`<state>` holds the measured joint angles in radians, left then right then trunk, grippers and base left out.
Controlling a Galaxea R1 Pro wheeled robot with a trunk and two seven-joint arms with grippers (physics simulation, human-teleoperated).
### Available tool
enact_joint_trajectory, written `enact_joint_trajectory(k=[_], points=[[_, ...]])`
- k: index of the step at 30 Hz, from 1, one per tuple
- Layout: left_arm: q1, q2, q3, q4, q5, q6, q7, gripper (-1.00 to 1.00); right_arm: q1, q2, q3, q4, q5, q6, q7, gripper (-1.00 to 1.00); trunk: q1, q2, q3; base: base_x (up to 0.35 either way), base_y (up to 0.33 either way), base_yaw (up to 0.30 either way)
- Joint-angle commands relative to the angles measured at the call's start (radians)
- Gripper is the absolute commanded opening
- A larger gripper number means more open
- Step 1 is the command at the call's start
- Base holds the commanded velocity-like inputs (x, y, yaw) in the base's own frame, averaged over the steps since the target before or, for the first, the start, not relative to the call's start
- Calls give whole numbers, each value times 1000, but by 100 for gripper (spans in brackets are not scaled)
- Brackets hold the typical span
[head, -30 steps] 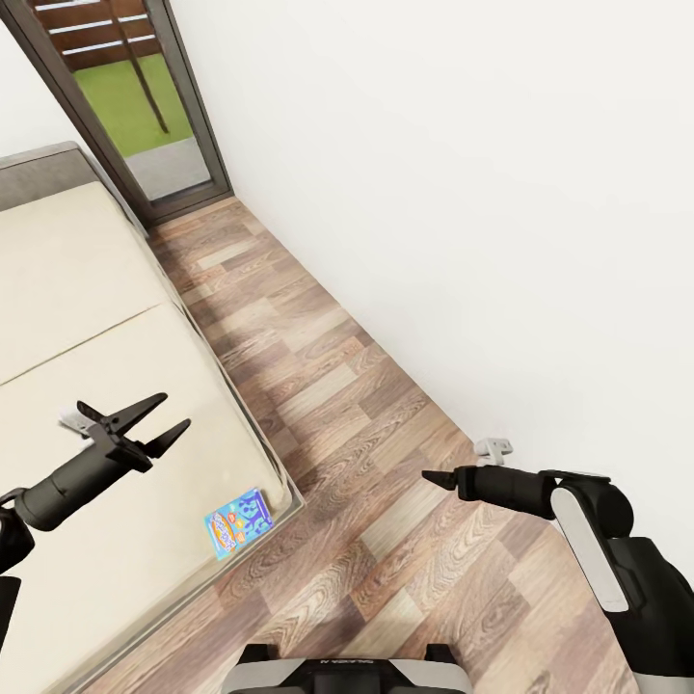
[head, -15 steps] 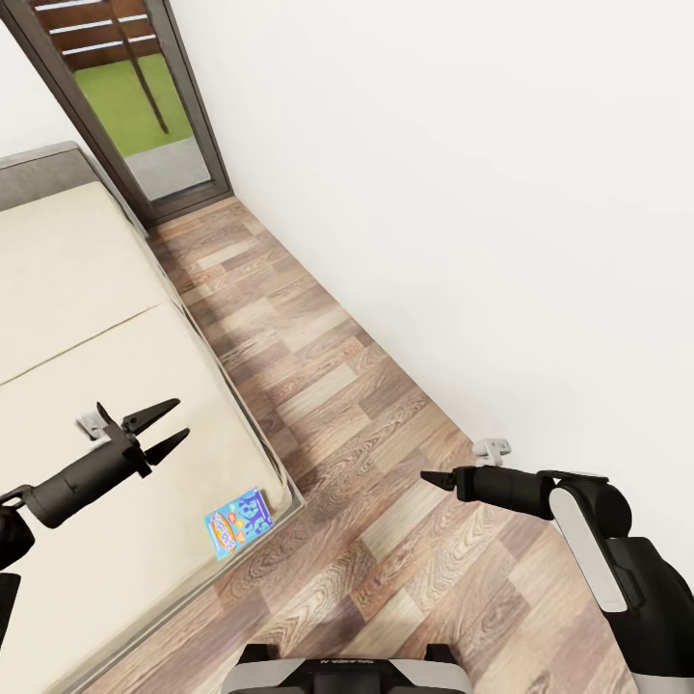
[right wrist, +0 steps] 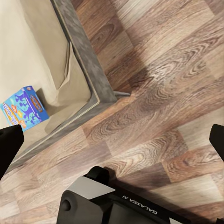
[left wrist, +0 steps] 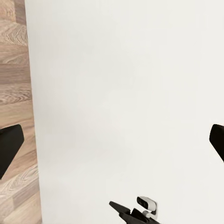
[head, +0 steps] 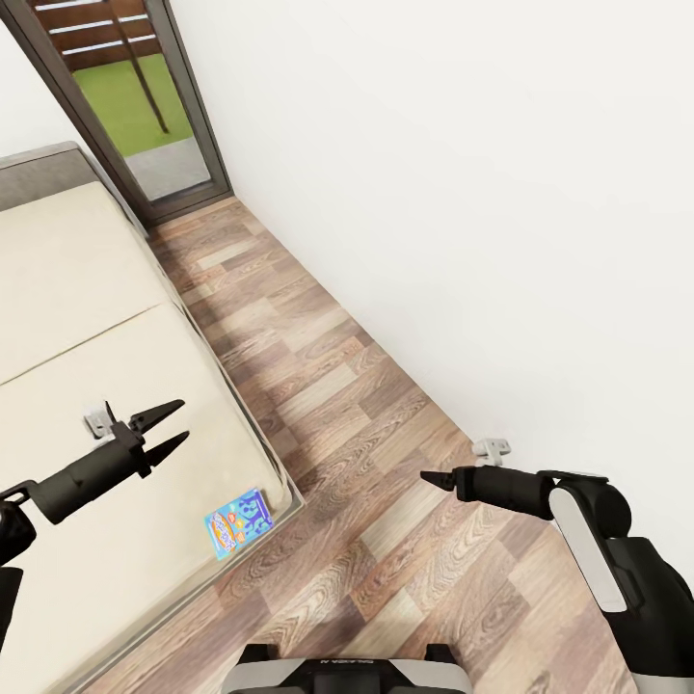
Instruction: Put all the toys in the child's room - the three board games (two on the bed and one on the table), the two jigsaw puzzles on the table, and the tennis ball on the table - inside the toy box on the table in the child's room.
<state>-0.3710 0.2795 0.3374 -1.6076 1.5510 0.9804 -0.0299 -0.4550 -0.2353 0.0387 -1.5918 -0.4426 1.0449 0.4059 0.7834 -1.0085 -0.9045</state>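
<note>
- In the head view, the left gripper (head: 166,431) is seen above the cream mattress of the bed (head: 87,318), its two fingers spread in a V with nothing between them.
- A small blue-white board game (head: 237,521) is seen lying flat on the mattress at the bed's near corner, close to the grey frame; it lies below and to the right of the left gripper in that view, apart from it.
- The right gripper (head: 436,478) is shown over the wooden floor (head: 337,405), near the white wall (head: 463,193); it is seen edge-on, so how far it is open cannot be told there.
- In the right wrist view, dark fingertips (right wrist: 10,147) are seen at opposite edges, wide apart, with nothing held; the board game (right wrist: 22,108), the bed corner (right wrist: 100,95) and the robot's base (right wrist: 116,200) are shown too.
- In the left wrist view, the wall (left wrist: 126,93), a strip of floor (left wrist: 16,93) and the tip of the right arm (left wrist: 135,213) are shown.
- A glass door (head: 125,96) stands beyond the bed.
</note>
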Motion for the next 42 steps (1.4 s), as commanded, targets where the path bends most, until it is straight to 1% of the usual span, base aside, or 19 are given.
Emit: enact_joint_trajectory(k=[1, 6, 16, 22, 29, 33, 42], points=[[-2, 0, 0, 0, -2, 5, -1, 100, -1, -1, 0, 0, 10, 2, 10, 100, 4, -8, -4, 0, 0, 0], [-6, 0, -2, 0, -1, 6, -2, 100, -1, 0, 0, 0, 10, 2, 10, 100, 23, -43, -19, 0, 0, 0], [-14, 0, -15, 0, 0, 7, -43, 100, -1, -2, -1, 0, 9, 2, 10, 100, 61, -113, -51, 0, 0, 0], [-16, 1, -20, 0, 0, 8, -53, 100, -1, -3, -1, 0, 9, 2, 11, 100, 84, -155, -69, 0, 0, 0], [-32, 0, -38, 0, 0, 9, -60, 100, -1, -4, -1, 0, 9, 2, 11, 100, 111, -204, -91, 0, 0, 0], [-38, 1, -51, 0, 0, 10, -62, 100, -1, -4, -2, -1, 9, 2, 11, 100, 127, -232, -100, 0, 0, 0], [-43, 1, -61, 0, 0, 11, -63, 100, -1, -3, -2, -2, 8, 2, 11, 100, 161, -295, -118, 0, 0, 0]])
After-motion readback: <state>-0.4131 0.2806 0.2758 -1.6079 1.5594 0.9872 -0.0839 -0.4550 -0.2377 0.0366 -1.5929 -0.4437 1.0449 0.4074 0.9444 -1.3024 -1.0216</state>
